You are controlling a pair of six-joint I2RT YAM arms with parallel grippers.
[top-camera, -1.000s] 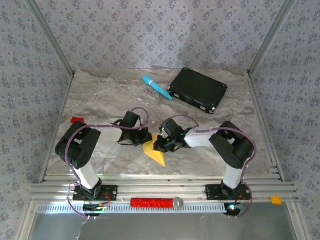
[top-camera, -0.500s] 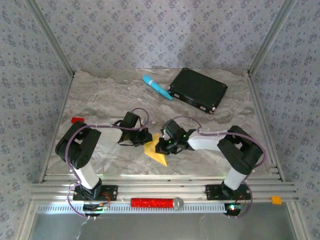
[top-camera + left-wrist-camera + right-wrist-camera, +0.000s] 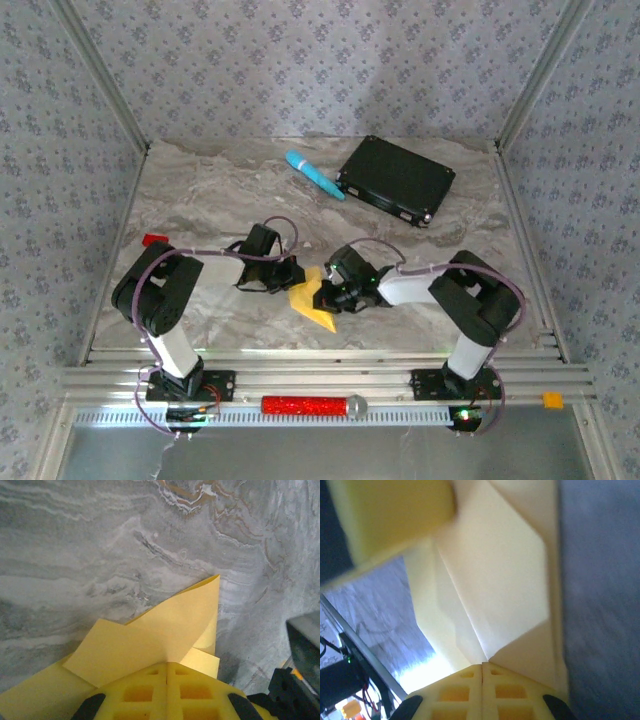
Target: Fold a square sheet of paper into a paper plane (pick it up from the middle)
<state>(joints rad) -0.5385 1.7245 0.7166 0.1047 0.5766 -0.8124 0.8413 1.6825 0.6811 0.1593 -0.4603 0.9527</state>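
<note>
Near the front edge of the table [image 3: 210,200], between the two arm bases, lies the square sheet of paper [image 3: 310,308], already creased into overlapping flaps and pointed corners, so by my reading the fold is partway along and no plane yet. The right gripper [image 3: 326,294] reaches in low from its side with its jaws pressed together; in the right wrist view the creases run straight into the seam of its yellow pads [image 3: 455,695], which suggests it pinches a folded edge to hold or sharpen the crease. Just beyond, the left gripper [image 3: 292,279] meets the sheet from the opposite side, jaws likewise closed flat on a flap that fans out from its fingertips [image 3: 140,692], probably anchoring the paper so it cannot slide on the smooth marble. Farther off at the left edge sits a small red block [image 3: 155,240]; at the back a light-blue cylinder [image 3: 314,174] lies just beside a black flat box [image 3: 396,180], well apart from the work
</note>
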